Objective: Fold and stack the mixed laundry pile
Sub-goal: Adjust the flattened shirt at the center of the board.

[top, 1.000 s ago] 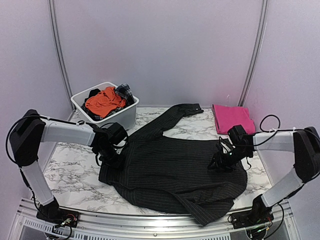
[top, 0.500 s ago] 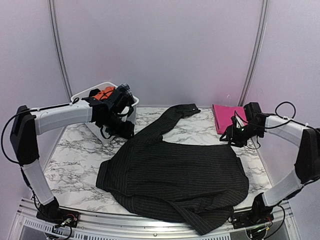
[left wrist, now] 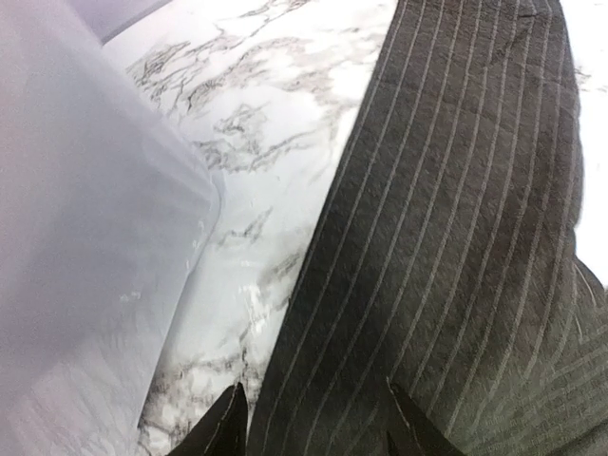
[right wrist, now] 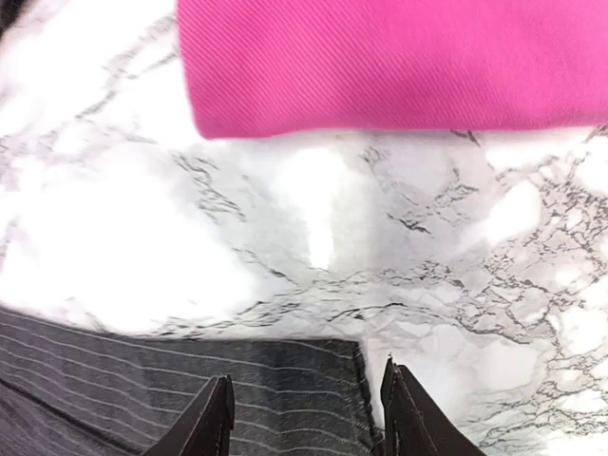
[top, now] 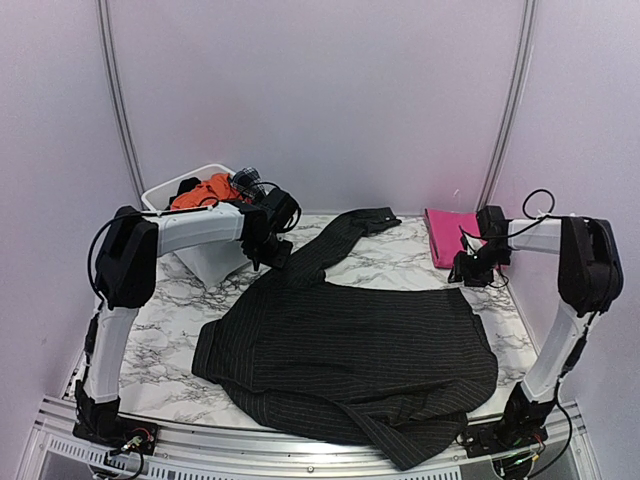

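The black pinstriped shirt [top: 350, 345] is lying spread across the middle of the marble desk [top: 150, 320], with one sleeve reaching toward the far edge. The left hand [top: 270, 250] is hovering over that sleeve beside the white tub [top: 212, 262] at the far left corner, half open and gripping nothing. The right hand [top: 468, 272] is hanging over the shirt's far right corner, likewise half open and empty, near the pink cloth [top: 462, 235]. An orange garment [top: 205, 192] and a plaid piece [top: 247, 182] are sitting in the tub.

White arm links [top: 200, 228], bulky black joints [top: 588, 250], looping black cables [top: 538, 192]
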`<move>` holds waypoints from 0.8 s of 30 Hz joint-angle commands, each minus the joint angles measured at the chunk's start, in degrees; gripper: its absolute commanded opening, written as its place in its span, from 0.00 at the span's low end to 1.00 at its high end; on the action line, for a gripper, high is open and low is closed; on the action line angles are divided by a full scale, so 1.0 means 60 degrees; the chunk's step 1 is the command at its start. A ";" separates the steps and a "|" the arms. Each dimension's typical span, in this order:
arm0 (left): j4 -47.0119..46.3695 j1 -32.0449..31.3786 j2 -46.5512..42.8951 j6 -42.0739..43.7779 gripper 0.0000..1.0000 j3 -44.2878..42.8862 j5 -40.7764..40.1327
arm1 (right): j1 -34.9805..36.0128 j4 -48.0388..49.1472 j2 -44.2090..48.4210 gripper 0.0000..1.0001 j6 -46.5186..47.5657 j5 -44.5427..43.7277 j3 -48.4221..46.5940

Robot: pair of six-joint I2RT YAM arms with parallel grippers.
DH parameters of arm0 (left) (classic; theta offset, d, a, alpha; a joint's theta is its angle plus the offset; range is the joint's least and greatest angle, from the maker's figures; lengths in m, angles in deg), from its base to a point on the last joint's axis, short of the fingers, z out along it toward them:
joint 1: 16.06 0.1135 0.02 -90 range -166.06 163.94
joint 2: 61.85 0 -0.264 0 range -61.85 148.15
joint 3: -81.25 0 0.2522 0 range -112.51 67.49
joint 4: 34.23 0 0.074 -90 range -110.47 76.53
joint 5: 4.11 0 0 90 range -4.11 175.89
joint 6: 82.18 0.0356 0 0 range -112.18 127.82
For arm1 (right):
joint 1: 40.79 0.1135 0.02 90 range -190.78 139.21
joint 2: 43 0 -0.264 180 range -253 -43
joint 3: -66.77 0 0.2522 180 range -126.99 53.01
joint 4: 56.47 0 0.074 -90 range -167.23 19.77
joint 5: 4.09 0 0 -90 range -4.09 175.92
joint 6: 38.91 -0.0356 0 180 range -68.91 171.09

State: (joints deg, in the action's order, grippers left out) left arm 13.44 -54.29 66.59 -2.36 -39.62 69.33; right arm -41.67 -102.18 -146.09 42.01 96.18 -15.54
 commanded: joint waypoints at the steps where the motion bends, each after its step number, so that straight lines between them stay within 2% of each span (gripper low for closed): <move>1: 0.0235 0.0001 0.0760 0.0310 0.49 -0.0853 -0.0745 | -0.0048 0.0108 -0.0359 0.50 0.0464 -0.0706 -0.0367; 11: 0.0336 0.0012 0.2343 0.0374 0.52 -0.2397 -0.1066 | -0.0050 0.0335 -0.0855 0.50 0.0708 -0.0385 -0.0217; 19: 0.0626 0.0219 0.3171 -0.0044 0.52 -0.2630 -0.0576 | -0.0044 0.0470 -0.1000 0.48 0.0765 0.0245 0.0086; 24: 0.0788 0.0353 0.3362 -0.0122 0.45 -0.2613 0.0235 | -0.0043 0.0263 -0.1070 0.46 0.0743 0.0600 0.0053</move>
State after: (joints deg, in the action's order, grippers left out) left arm 14.08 -53.22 82.94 -2.40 -55.57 66.33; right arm -41.69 -100.21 -151.01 45.90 96.88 -15.39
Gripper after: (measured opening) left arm 0.470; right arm 0.459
